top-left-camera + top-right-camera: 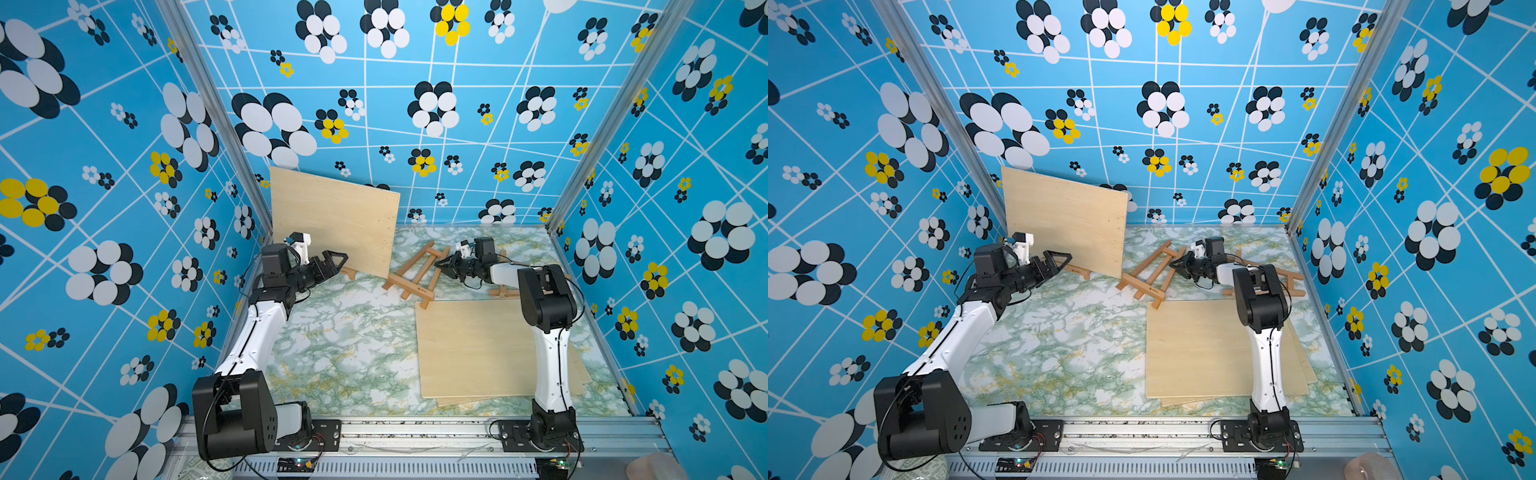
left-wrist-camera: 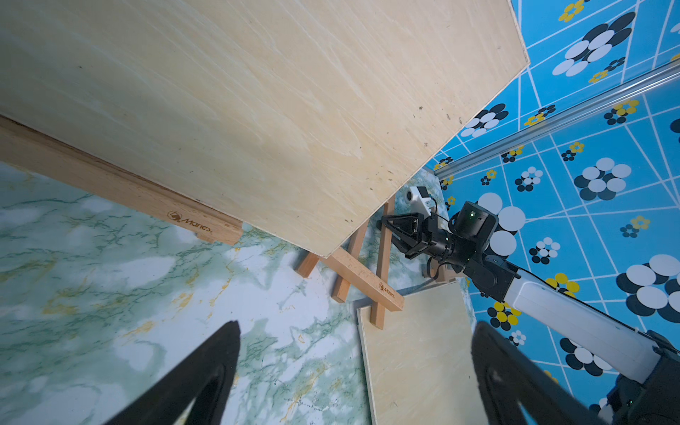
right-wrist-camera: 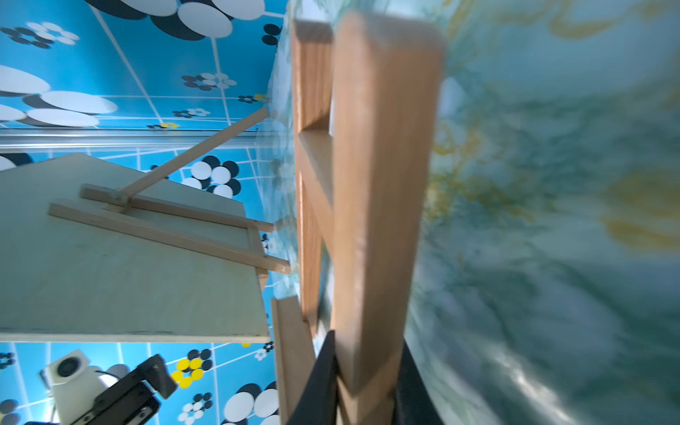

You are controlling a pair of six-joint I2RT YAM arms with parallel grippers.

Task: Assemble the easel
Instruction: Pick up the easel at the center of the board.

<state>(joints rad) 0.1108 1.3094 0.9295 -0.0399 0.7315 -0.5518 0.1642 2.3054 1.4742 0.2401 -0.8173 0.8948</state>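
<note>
Right wrist view: right claw (image 3: 364,371) clamps the easel frame (image 3: 382,184), which lies just beside the standing board (image 1: 332,220), its rail running straight away from the claw. Left claw (image 1: 336,262) gapes wide, empty, near the board.

Surface of pale upright plywood board (image 1: 332,220): matt, grain visible, few dark specks. On brown wooden easel frame (image 1: 417,286): smooth, slight sheen. On green-white marbled worktop (image 1: 332,345): glossy. On silver front rail (image 1: 415,432): bare metal.

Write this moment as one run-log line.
left hand: open, empty | right hand: shut on lying easel frame | board: stands on other easel
</note>
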